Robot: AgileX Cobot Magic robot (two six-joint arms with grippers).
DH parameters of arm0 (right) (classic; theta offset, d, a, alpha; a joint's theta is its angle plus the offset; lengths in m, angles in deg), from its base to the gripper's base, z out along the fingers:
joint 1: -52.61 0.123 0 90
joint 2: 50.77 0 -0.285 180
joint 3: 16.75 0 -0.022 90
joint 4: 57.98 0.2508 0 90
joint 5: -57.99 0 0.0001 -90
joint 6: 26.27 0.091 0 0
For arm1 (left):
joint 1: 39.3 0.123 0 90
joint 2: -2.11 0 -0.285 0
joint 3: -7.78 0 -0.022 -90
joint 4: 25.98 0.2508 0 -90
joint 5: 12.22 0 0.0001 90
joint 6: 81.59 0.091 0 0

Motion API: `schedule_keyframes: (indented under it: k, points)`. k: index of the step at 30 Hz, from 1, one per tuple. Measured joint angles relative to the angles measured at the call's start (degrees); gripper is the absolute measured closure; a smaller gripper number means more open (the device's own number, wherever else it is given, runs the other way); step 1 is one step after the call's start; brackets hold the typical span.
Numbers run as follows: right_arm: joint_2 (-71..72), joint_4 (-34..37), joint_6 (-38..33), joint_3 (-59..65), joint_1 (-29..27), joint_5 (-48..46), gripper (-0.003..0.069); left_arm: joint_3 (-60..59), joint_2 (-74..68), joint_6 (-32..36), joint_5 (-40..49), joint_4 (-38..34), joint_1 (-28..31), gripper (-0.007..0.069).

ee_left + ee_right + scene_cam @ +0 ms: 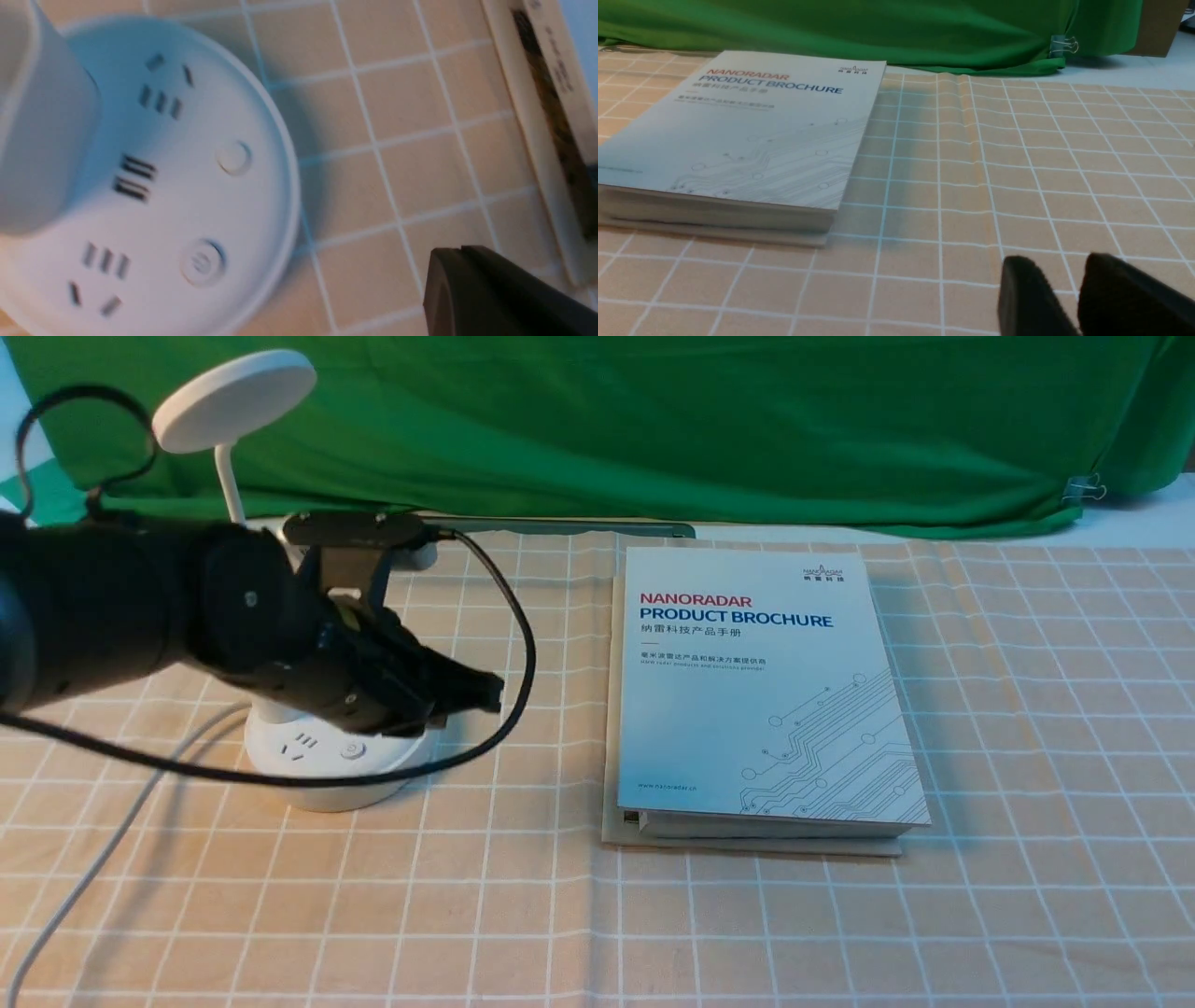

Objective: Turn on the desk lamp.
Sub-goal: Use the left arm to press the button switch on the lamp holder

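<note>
On the front view's clock face, the desk lamp is found at nine to ten o'clock on the desk. No glow is seen on its head. The left gripper is held above the desk, its fingers pressed together, with nothing in them. A small gap is left between the right gripper's fingers, and nothing is held there.

A round button should be lined up first, toward eight o'clock from the left tips, then pushed softly, straight down. Which of the two buttons is meant for the light cannot be told. The cup holder could be bumped. Bare cloth is seen at three o'clock from the base, before the book; the cord is laid toward seven.
</note>
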Motion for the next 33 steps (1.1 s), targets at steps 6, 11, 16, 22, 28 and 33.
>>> schedule_keyframes:
  k: [6, 11, 16, 22, 28, 33]
  points:
    - [0.00, 0.00, 0.00, 0.00, 0.00, 0.00, 0.0419, 7.85, -8.47, -9.75, 3.17, 13.02, 0.00, 0.0603]
    - [0.00, 0.00, 0.00, 0.00, 0.00, 0.00, 0.0419, 9.44, -11.65, -12.70, 3.74, 15.06, 0.76, 0.0603]
    - [0.00, 0.00, 0.00, 0.00, 0.00, -0.05, 0.0419, 9.55, -11.77, -14.38, 3.88, 15.63, 2.28, 0.0603]
    - [0.00, 0.00, 0.00, 0.00, 0.00, -0.05, 0.0419, 9.55, -11.83, -14.51, 3.61, 15.28, 2.74, 0.0603]
    - [0.00, 0.00, 0.00, 0.00, 0.00, -0.05, 0.0419, 9.55, -13.32, -14.51, 3.54, 14.72, 2.74, 0.0603]
    - [0.00, 0.00, 0.00, 0.00, 0.00, -0.05, 0.0419, 9.85, -13.84, -14.51, 3.71, 14.42, 2.74, 0.0603]
